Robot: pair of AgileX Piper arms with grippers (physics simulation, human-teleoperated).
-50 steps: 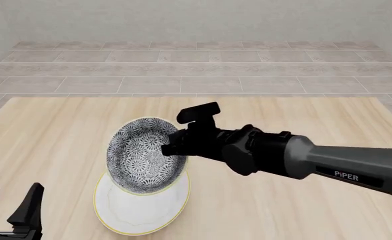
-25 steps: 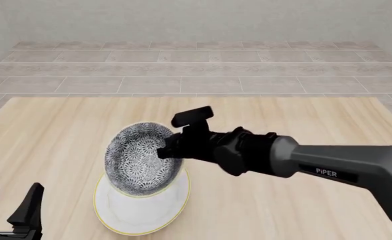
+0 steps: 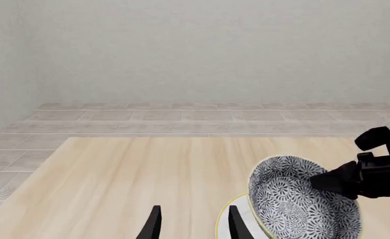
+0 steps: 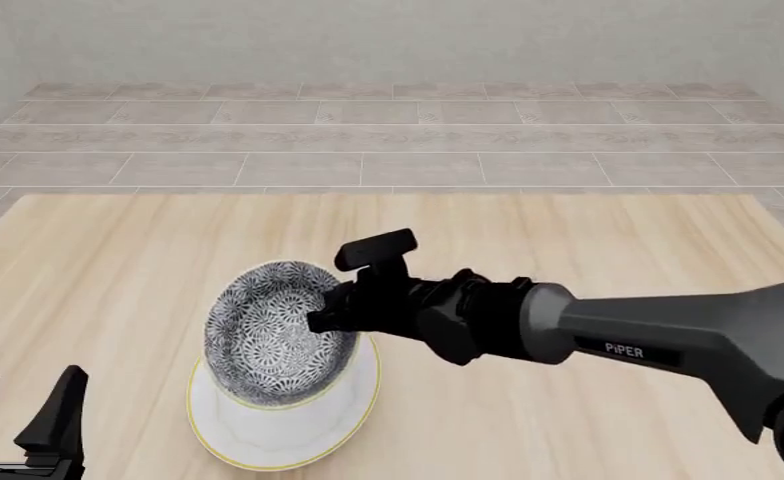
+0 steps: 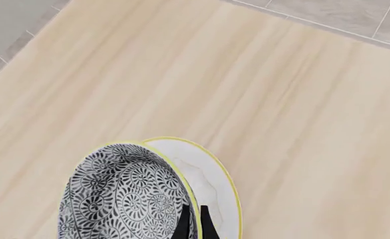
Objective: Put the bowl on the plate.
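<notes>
The grey-and-white floral bowl [image 4: 275,335] hangs tilted over the white plate [image 4: 275,438], its open side facing up and to the left. My right gripper [image 4: 328,318] is shut on the bowl's right rim. In the right wrist view the rim runs between the two fingers of the right gripper [image 5: 193,225], with the bowl [image 5: 125,199] to one side and the plate [image 5: 212,181] under it. Whether the bowl's lower edge touches the plate I cannot tell. My left gripper [image 4: 21,408] stands open at the near left corner, holding nothing. The left wrist view shows the left gripper [image 3: 193,225], the bowl [image 3: 294,201] and the plate's edge [image 3: 227,213].
The wooden table [image 4: 606,240] ends at a tiled floor [image 4: 392,140] with a plain wall behind. The right arm [image 4: 659,335] stretches across the table from the right at bowl height.
The right gripper has carried the bowl down and a little to the left, closer onto the plate. The left gripper has not moved.
</notes>
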